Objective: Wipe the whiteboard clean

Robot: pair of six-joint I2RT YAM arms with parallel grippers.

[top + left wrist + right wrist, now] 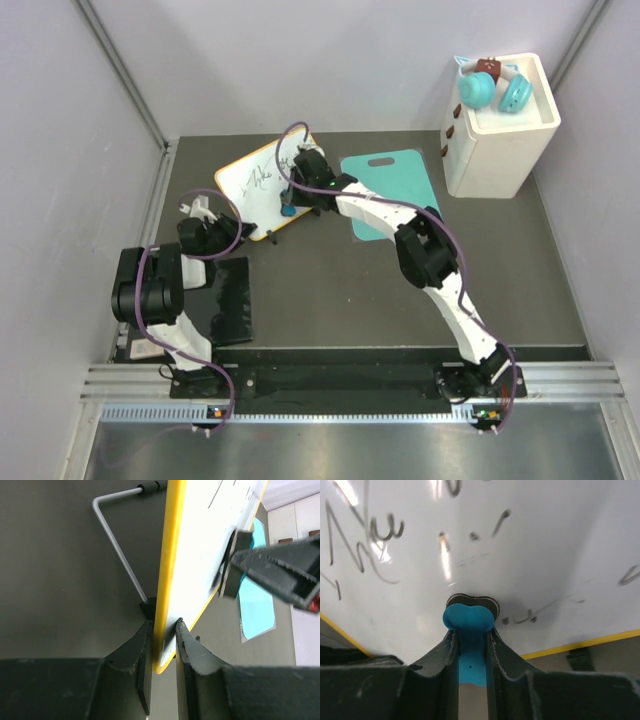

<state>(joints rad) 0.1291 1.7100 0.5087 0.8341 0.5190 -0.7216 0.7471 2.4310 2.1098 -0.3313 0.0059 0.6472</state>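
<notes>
Your whiteboard (250,185) stands tilted at the tabletop's (350,290) rear left, just beside the teal cutting board (395,185). Your left jaws are clamped on its yellow frame edge. Your right jaws are clamped on a blue eraser (469,625) set against its scribbled face.

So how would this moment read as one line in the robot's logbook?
left claw: clamped on whiteboard frame | right claw: gripping blue eraser, pad against board | handwriting: visible on board
</notes>
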